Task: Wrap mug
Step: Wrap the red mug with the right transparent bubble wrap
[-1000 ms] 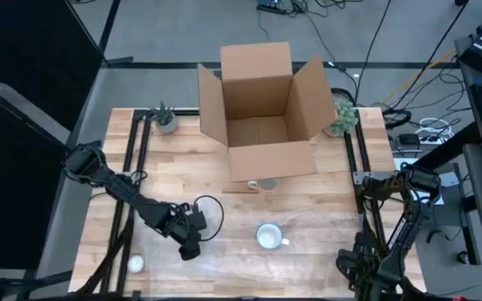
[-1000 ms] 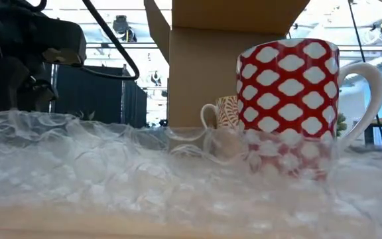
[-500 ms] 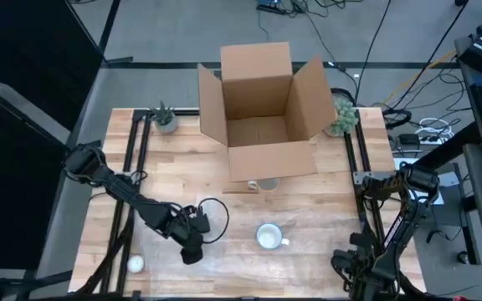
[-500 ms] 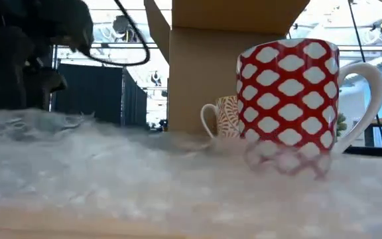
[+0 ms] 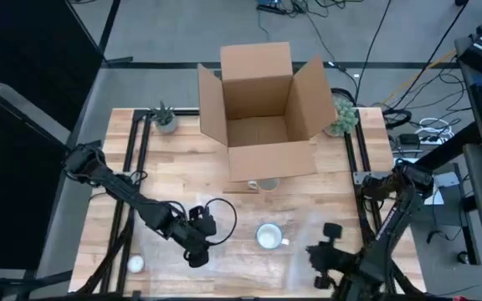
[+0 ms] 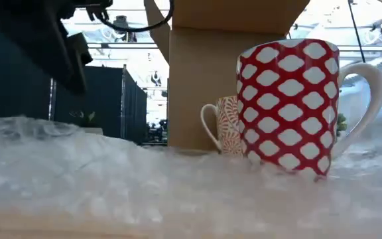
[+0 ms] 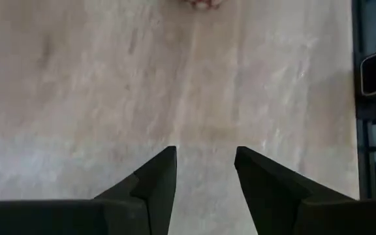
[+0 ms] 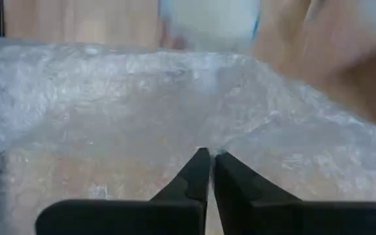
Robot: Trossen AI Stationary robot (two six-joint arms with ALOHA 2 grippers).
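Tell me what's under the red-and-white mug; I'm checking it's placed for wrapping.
The mug stands on a bubble wrap sheet covering the table. The right gripper pinches the sheet's edge. A second mug stands behind. The tabletop directly beneath is hidden.

Overhead looks straight down, the low camera skims the tabletop; both share the mug.

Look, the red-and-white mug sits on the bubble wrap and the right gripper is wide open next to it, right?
Not quite. The red-and-white mug does sit on the bubble wrap, but the right gripper isn't open. The right wrist view shows it pinched shut on the bubble wrap's edge.
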